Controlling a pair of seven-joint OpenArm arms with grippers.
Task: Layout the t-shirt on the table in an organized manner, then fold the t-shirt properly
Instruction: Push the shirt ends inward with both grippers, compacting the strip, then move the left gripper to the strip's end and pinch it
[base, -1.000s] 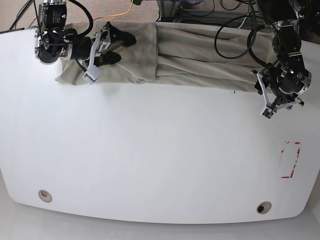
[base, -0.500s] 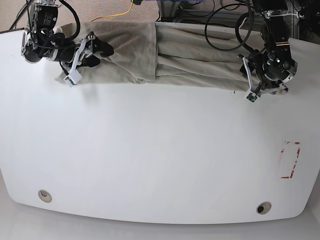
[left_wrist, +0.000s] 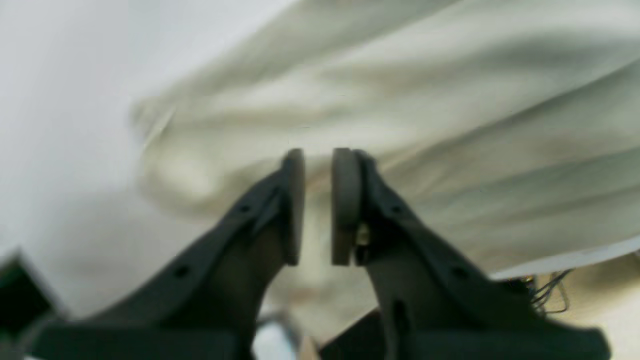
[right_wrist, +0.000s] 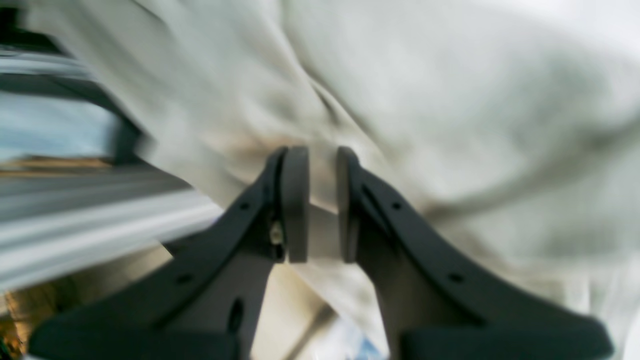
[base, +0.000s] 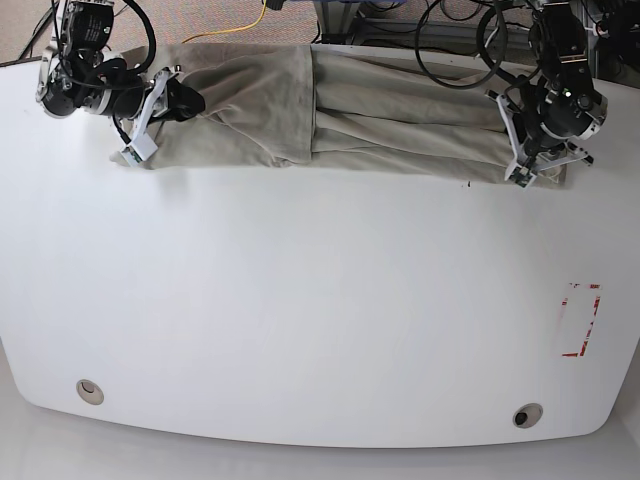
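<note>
- The pale sage cotton t-shirt (base: 330, 115) lies bunched in a long band along the far edge of the glossy white table (base: 300, 320).
- The left claw (left_wrist: 318, 200) sits at one end of the shirt, its pads nearly together, with no cloth between them.
- The right claw (right_wrist: 316, 202) is at the other end, likewise not holding fabric.

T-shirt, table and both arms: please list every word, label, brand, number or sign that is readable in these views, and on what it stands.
No text can be read on the t-shirt or the table.
Red tape rectangle: an outline only, no writing.
</note>
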